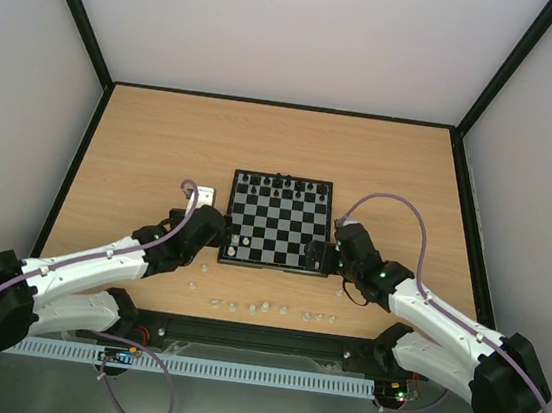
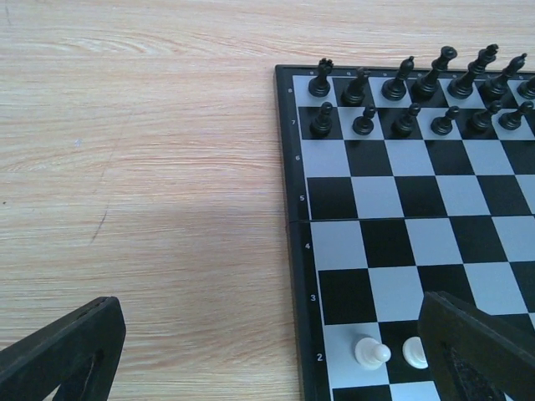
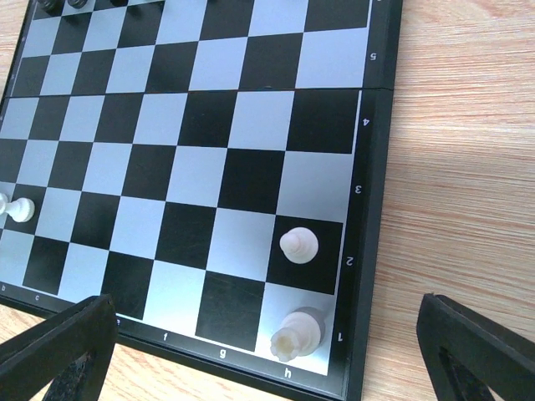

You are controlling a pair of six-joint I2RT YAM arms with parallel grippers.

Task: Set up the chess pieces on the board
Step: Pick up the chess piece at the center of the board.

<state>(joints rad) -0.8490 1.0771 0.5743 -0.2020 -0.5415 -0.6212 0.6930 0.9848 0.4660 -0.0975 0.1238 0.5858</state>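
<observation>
The board (image 1: 276, 229) lies mid-table, with black pieces (image 1: 281, 182) along its far rows. White chess pieces: a pawn (image 2: 370, 352) stands on the board's near-left corner area, and a second one (image 2: 412, 352) is half hidden by a finger (image 2: 476, 347). A pawn (image 3: 298, 245) and a rook (image 3: 297, 332) stand in the near-right corner. Several more chess pieces (image 1: 265, 308) lie loose on the wood in front of the board. My left gripper (image 2: 267, 359) is open over the board's left edge. My right gripper (image 3: 267, 355) is open over the right corner, holding nothing.
A small pale block (image 1: 202, 195) sits on my left arm just left of the board. Black-framed white walls (image 1: 80, 142) enclose the wooden table on three sides. A slotted cable tray (image 1: 236, 371) runs along the near edge between the arm bases.
</observation>
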